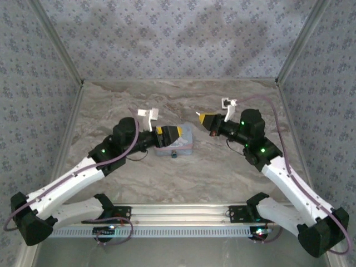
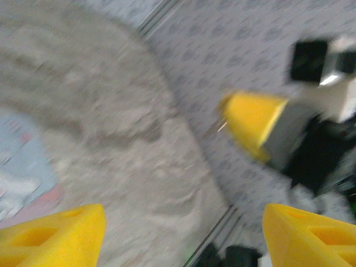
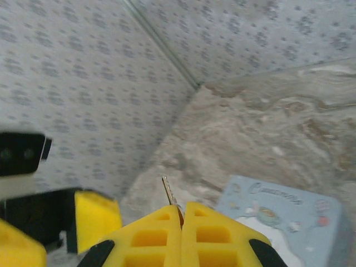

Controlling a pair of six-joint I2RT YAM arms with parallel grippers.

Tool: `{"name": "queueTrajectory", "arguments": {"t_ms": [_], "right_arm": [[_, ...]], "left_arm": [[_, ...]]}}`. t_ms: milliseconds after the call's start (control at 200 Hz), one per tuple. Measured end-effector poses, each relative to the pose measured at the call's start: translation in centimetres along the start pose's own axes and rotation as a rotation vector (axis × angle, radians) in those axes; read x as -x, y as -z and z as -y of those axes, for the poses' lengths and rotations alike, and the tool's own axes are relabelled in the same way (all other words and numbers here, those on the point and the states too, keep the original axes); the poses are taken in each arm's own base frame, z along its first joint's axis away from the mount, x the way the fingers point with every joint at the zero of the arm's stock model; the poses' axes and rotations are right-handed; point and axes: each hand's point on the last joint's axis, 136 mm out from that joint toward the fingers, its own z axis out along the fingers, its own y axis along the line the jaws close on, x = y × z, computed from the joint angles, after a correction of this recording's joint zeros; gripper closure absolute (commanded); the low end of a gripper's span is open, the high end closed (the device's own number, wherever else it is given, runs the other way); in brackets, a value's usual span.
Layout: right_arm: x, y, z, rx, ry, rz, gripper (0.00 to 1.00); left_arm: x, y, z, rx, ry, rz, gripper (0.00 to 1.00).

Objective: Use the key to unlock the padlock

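Note:
A pale blue cartoon-printed tin box (image 1: 183,143) lies mid-table, with the tiny dark padlock (image 1: 173,155) at its near edge. My left gripper (image 1: 168,133) hovers over the box's left part. In the left wrist view this gripper (image 2: 183,239) is open, fingers (image 2: 53,233) wide apart and nothing between them, and the box (image 2: 19,167) lies at the left edge. My right gripper (image 1: 203,119) hangs to the right of the box, off the table. It is shut (image 3: 182,214) on a small silver key (image 3: 169,192) whose blade sticks out past the fingertips. The padlock is hidden in both wrist views.
Patterned walls enclose the marble-look table (image 1: 222,172) on three sides. A metal rail (image 1: 178,211) runs along the near edge between the arm bases. The left wrist view is blurred and shows the right gripper's yellow tip (image 2: 253,119).

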Motion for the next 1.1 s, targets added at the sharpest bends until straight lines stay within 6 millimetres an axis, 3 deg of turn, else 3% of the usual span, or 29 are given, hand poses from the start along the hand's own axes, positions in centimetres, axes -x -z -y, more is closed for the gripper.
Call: {"name": "queueTrajectory", "arguments": {"t_ms": [205, 330, 550, 780, 969, 1099], "right_arm": [[-3.4, -3.2, 5.5, -0.18, 0.036, -0.138, 1.0], [-5.4, -4.6, 7.8, -0.248, 0.041, -0.205, 1.0], [-6.7, -5.2, 7.8, -0.27, 0.076, -0.233, 1.0], [-7.4, -4.4, 8.4, -0.302, 0.085, -0.231, 1.0], [-7.3, -4.3, 8.9, -0.326, 0.101, -0.228, 1.0], [-8.0, -5.3, 10.3, -0.375, 0.108, -0.269, 1.0]], "left_arm": [[-8.2, -0.7, -10.1, 0.239, 0.069, -0.152, 0.21], [-10.0, -0.8, -13.5, 0.336, 0.075, -0.169, 0.19], [-9.0, -2.5, -16.5, 0.391, 0.091, -0.113, 0.18], [-8.1, -4.1, -19.6, 0.448, 0.102, -0.098, 0.18], [-6.2, -6.1, -19.9, 0.442, 0.089, -0.097, 0.18], [-5.3, -7.8, -19.7, 0.41, 0.073, -0.106, 0.18]]}}
